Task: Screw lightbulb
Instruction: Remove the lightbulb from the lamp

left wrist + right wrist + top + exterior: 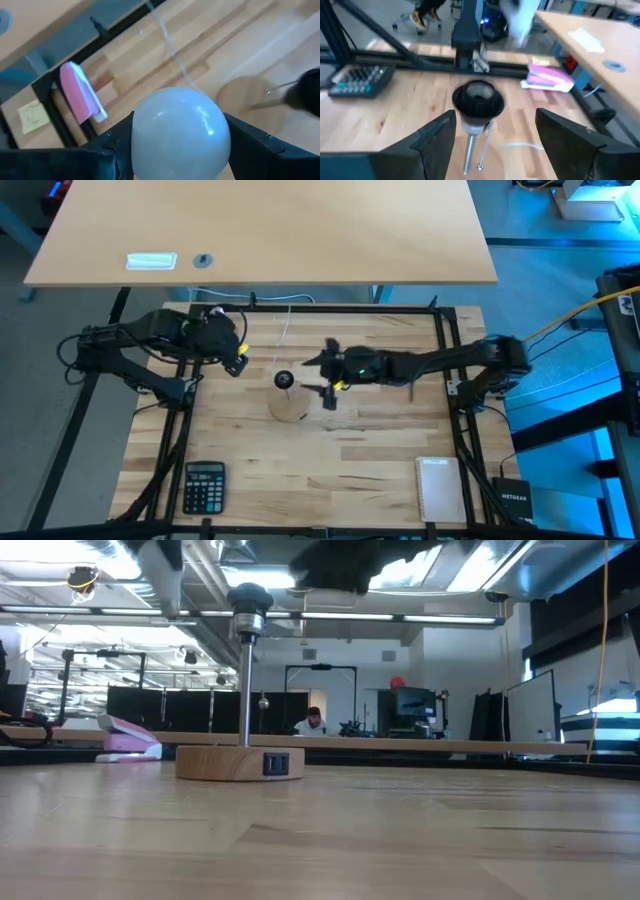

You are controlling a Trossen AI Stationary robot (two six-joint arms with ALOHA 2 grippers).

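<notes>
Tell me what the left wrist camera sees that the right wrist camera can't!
Only the left wrist view shows the lightbulb up close, shut in the left gripper. Only the right wrist view shows the calculator, the open top of the black socket and the open right gripper. Both show the pink object and the wooden table.

We see a milky white, glossy pear-shaped lightbulb (180,132) between black hand fingers (255,150). The worktop (350,470) is pale striped wood planks. The socket (478,98) is black on a silvery metal stem, its round disc base (238,762) light wood. A pink and white block (80,93) lies far from a dark calculator (204,486) with greenish keys.
</notes>
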